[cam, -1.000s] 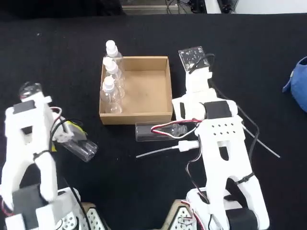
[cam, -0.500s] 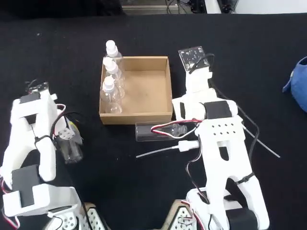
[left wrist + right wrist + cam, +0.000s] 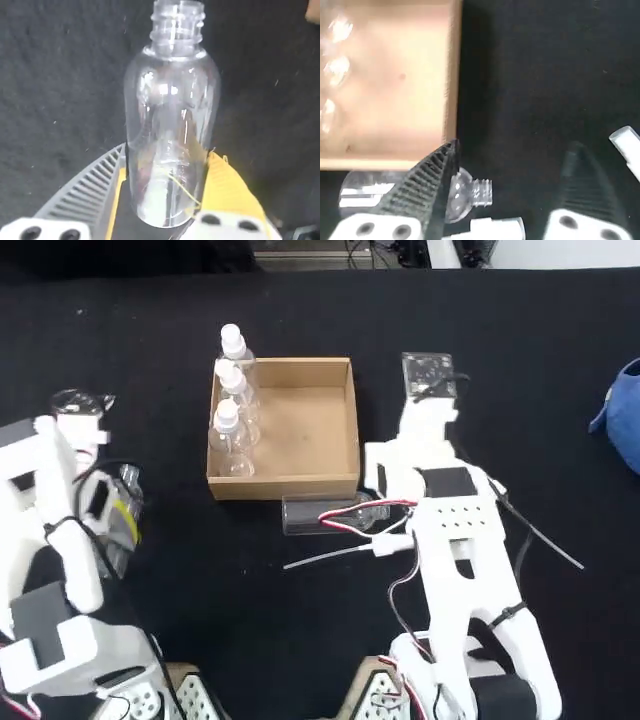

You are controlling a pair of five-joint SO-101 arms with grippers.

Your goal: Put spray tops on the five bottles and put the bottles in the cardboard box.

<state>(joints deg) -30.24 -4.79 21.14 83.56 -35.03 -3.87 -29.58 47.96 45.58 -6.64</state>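
A clear plastic bottle with a bare, threaded neck [image 3: 172, 100] sits pinched in the left gripper [image 3: 169, 155], one grey ribbed finger [image 3: 95, 175] and one yellow-padded finger [image 3: 222, 180] pressed against its lower body, held above the black table cover [image 3: 520, 340] on the left arm's side, well apart from the box. The open brown cardboard box [image 3: 283, 485] stands in the middle of the table, and three clear bottles with white spray tops [image 3: 228, 420] stand upright in a row inside it, along the wall nearest the left arm. Just in front of the box's near wall a second uncapped clear bottle [image 3: 305, 515] lies on its side; a pale bar on its body is too blurred to read. Beside it lies a loose white spray top with a long thin dip tube [image 3: 330, 555]. The right gripper [image 3: 514, 147] hangs over the cover beside the box's near corner, its two dark fingers spread wide with nothing between them, the lying bottle's neck near the ribbed one. A thin white tube [image 3: 555, 548] lies past the right arm, and a blue object [image 3: 622, 420] sits at the table's edge.
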